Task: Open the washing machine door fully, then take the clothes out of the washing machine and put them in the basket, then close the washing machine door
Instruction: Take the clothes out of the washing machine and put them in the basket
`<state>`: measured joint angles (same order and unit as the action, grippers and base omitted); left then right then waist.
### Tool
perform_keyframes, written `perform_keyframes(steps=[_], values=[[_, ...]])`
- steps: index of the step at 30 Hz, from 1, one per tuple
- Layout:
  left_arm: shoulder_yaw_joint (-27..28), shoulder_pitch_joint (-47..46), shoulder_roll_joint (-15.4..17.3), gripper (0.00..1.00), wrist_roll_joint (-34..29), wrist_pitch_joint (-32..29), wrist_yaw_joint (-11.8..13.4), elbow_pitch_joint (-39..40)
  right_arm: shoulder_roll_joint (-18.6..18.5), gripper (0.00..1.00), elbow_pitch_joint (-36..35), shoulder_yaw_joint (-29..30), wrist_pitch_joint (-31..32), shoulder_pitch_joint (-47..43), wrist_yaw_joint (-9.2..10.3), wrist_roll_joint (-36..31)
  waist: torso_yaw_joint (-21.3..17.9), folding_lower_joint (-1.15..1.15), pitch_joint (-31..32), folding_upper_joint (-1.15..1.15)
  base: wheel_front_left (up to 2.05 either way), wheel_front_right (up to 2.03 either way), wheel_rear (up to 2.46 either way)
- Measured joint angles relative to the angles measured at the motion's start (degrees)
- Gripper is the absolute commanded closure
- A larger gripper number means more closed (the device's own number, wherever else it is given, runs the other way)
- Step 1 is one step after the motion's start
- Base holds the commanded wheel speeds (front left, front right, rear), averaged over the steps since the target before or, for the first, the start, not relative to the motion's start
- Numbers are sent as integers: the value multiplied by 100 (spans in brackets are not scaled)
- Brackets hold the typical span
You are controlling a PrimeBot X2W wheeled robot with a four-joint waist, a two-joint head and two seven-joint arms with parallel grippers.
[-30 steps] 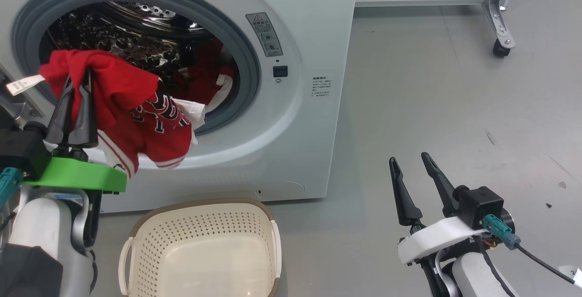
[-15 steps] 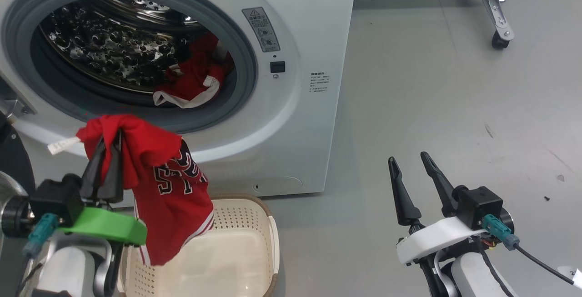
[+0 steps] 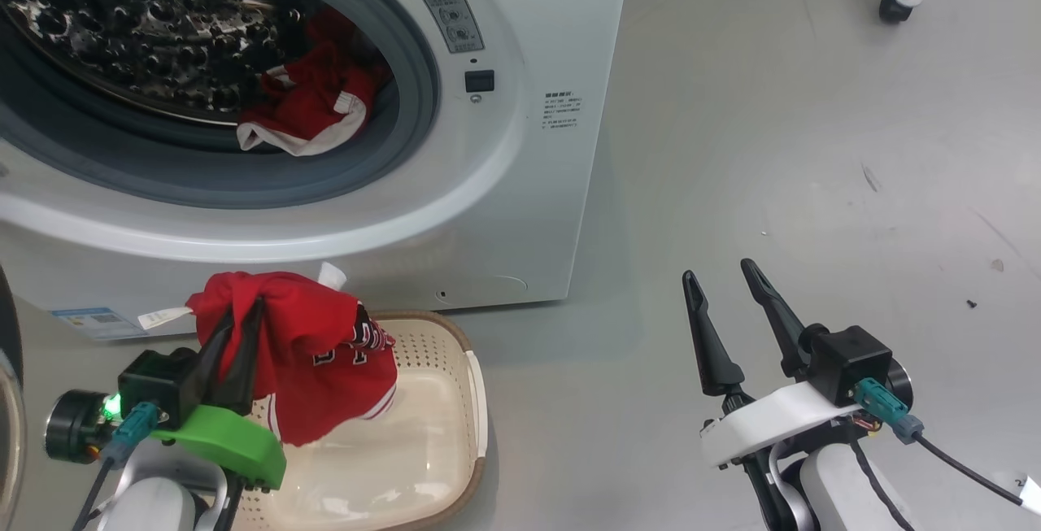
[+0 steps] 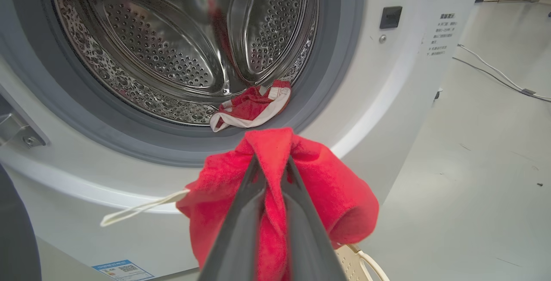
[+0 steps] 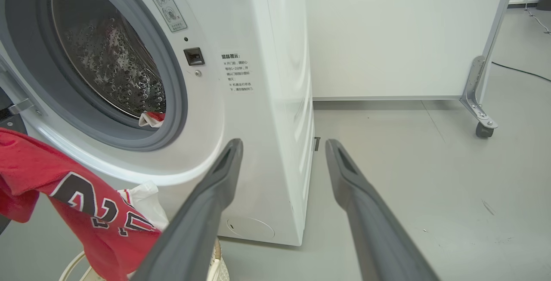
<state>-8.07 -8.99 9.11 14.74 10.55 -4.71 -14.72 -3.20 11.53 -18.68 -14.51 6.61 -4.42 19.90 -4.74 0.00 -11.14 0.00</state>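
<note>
The white washing machine (image 3: pixel 504 189) stands with its steel drum (image 4: pixel 172 48) exposed. One piece of the red clothes (image 3: pixel 313 104) with white trim lies at the drum's front lip (image 4: pixel 252 109). My left gripper (image 3: pixel 246 309) is shut on a red jersey (image 3: pixel 325 360) with black-and-white numbers. The jersey hangs over the cream basket (image 3: pixel 468 401) in front of the machine, its lower end inside. My right gripper (image 3: pixel 718 269) stands open above the floor to the right, holding nothing. A dark curved edge, likely the washing machine door (image 3: pixel 6 401), shows at far left.
A white panel on a wheeled metal foot (image 5: pixel 484 130) stands behind and right of the machine. Grey floor (image 3: pixel 813 189) stretches to the right. A cable (image 4: pixel 495 72) lies on it farther off. A blue label sticker (image 3: pixel 89 321) sits low on the machine's front.
My left gripper has carried the jersey from the drum mouth down and out to over the basket. The head camera has tilted down. The right gripper has sunk slightly.
</note>
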Motion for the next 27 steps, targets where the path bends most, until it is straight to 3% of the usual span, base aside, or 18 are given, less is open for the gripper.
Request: perform_keyframes(steps=[11,27], values=[[-357,-14,91,100,-168,-338,-74,-423,0,0,-137,-69,0,269,2,-96,-132,0,-598,0,0,0,0],[-516,-622,515,100,-445,-755,-148,-1202,1,0,-397,-180,0,637,105,-87,-486,0,-1590,0,0,0,0]])
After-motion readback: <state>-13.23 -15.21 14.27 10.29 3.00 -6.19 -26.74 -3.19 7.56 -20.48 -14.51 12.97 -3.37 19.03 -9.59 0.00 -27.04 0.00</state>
